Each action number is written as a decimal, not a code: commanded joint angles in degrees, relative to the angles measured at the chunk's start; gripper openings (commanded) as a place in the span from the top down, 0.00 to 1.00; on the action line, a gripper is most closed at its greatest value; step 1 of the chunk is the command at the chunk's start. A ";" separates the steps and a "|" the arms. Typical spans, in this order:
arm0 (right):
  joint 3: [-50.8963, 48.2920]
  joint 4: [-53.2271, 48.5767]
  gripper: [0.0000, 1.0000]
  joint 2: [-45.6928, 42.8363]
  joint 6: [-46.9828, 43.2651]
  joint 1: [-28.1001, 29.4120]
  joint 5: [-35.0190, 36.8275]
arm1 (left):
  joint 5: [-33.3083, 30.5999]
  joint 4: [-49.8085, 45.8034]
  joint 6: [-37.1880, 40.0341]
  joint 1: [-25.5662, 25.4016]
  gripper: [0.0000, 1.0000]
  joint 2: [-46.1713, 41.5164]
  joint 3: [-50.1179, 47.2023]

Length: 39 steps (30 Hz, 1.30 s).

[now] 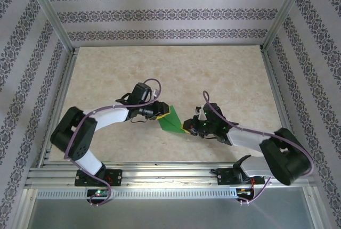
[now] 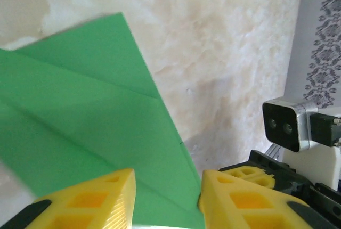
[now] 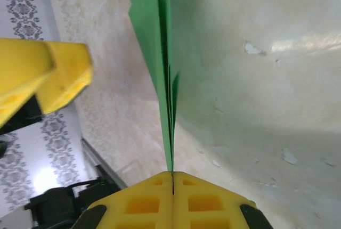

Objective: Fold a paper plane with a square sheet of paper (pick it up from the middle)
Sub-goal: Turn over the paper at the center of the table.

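Note:
The square sheet of paper (image 1: 171,121) is bright green and folded into a pointed, layered dart shape. It stands between my two grippers near the table's middle front. My right gripper (image 1: 187,126) is shut on its folded edge, and the layers rise edge-on from the closed fingertips (image 3: 172,178) as a thin green blade (image 3: 157,42). My left gripper (image 1: 161,113) is at the paper's other end. Its yellow fingers (image 2: 90,202) stand apart around a wide green flap (image 2: 96,112), whose right edge touches the right finger. The left gripper (image 2: 168,199) is open.
The beige marbled tabletop (image 1: 213,74) is boxed in by aluminium rails (image 1: 160,176) and patterned walls. The right wrist's camera housing (image 2: 287,125) sits close to my left gripper. A left finger (image 3: 48,74) shows at the upper left of the right wrist view.

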 commanded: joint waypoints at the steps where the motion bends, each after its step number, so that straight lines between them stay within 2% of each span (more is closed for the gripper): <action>1: 3.71 -13.62 1.00 -6.26 -11.71 -0.36 5.97 | -6.03 -5.52 4.75 0.78 0.61 -5.90 -0.01; 4: 5.90 -21.07 1.00 -12.78 -18.80 -0.19 12.13 | -10.28 -8.09 7.70 0.78 0.57 -10.84 -0.20; 5: 6.83 -23.93 1.00 -14.72 -20.90 -0.03 14.85 | -11.47 -8.67 8.81 0.78 0.52 -12.17 -0.17; 11: 15.38 -40.45 1.00 -19.80 -36.46 3.37 28.81 | -11.92 -14.45 16.77 0.77 0.33 -15.95 2.84; 12: 16.45 -41.68 1.00 -19.80 -37.90 4.21 31.02 | -12.58 -14.64 17.30 0.75 0.24 -16.48 2.76; 14: 18.87 -43.84 1.00 -19.26 -40.62 6.80 36.46 | -14.75 -14.46 17.88 0.78 0.01 -17.89 2.08; 19: 24.96 -50.09 1.00 -14.32 -46.40 14.05 51.55 | -20.40 -13.45 17.19 0.86 0.00 -21.93 -0.59; 25: 31.06 -58.16 1.00 -6.91 -48.71 17.51 65.14 | -27.53 -17.71 15.86 1.37 0.01 -27.67 -2.29; 28: 32.55 -60.15 1.00 -3.87 -49.85 19.54 71.47 | -29.00 -14.82 15.51 2.06 0.01 -33.13 -6.23; 33: 33.04 -59.10 1.00 1.97 -50.11 21.62 70.24 | -34.89 -12.25 11.72 2.77 0.00 -40.66 -11.73; 39: 34.50 -59.01 1.00 11.43 -48.25 26.21 64.42 | -36.50 -17.08 11.51 3.19 0.00 -41.12 -11.43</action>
